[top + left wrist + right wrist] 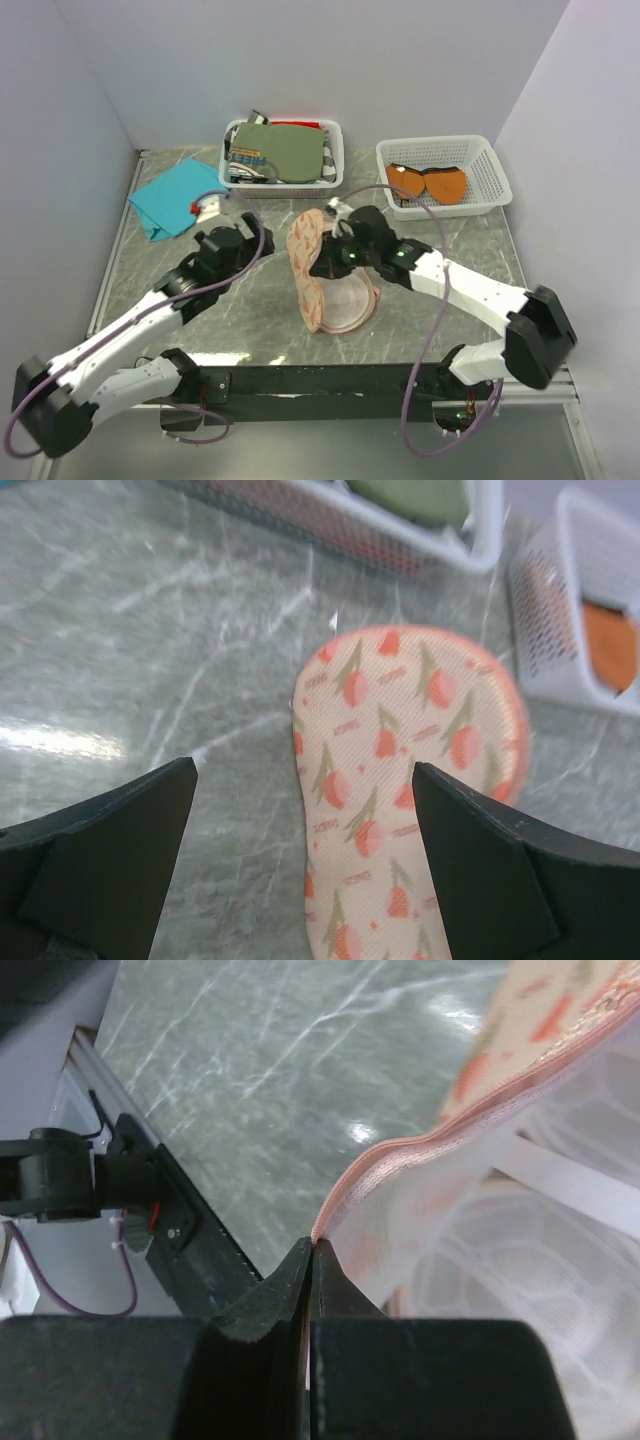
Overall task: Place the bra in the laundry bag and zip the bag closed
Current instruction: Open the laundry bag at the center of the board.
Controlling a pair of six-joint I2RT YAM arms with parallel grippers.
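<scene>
Bra [428, 184]: rust-orange, cups showing, lying in the white basket [495, 172] at the far right, well apart from the bag and from both arms.
Laundry bag [305, 262]: mid-table, clamshell open; printed half raised near upright, mesh half lying on the marble table [250, 300].
Right gripper [312, 1252]: fingers together, clamped on the bag's pink zipper edge, a thin pinch right at the tips.
Left gripper [304, 772]: fingers wide apart, holding nothing, poised over bare table to the left of the printed half of the bag.
Risk, slip: very little edge is pinched, so a tug or sideways swing could pull it free, and the raised half would likely flop shut.
Risk, drag: the bag looks light, so lifting further may slide or tip the whole case.
Risk, reach: the bra lies on the right arm's side, but the free arm is the left. Reaching across could knock the held lid.
Risk, snag: the bra may catch on the basket's openwork wall when lifted.
</scene>
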